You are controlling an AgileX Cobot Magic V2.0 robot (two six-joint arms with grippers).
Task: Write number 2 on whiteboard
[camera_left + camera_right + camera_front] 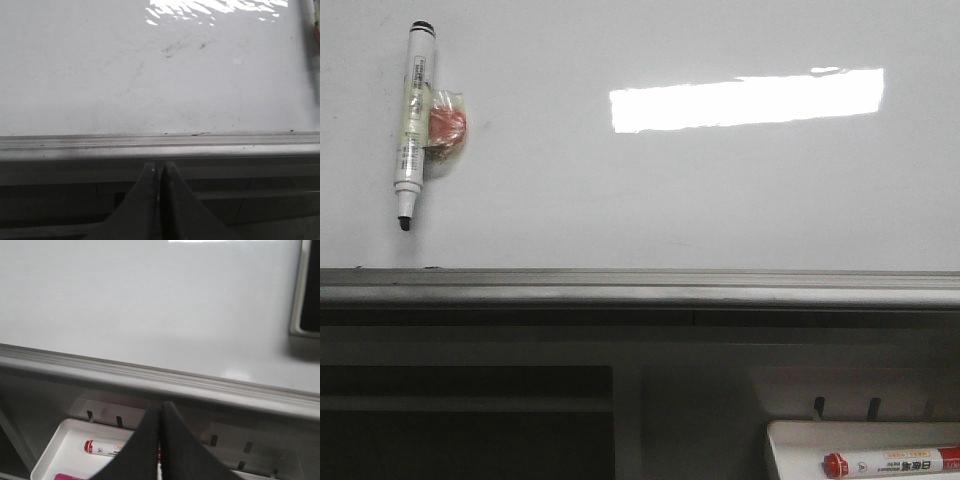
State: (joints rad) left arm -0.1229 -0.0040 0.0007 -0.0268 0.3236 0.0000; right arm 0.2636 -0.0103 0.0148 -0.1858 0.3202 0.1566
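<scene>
1. The whiteboard (650, 190) fills the upper part of the front view, glossy and white, with a bright rectangular reflection (748, 99) right of centre; no drawn 2 is visible on it, only faint smudges (172, 48) in the left wrist view.
2. A grey metal rail (640, 287) bounds the board's lower edge.
3. A black-tipped marker (412, 120) lies against the board at upper left, tip toward the rail, with a reddish wrapped lump (446, 126) touching its right side.
4. Below the rail at lower right, a small white tray (800, 440) holds a red-capped marker (890, 463).
5. The left gripper (160, 172) has its fingers pressed together, holding nothing, below the rail.
6. The right gripper (161, 412) is likewise closed and empty, above the tray.
</scene>
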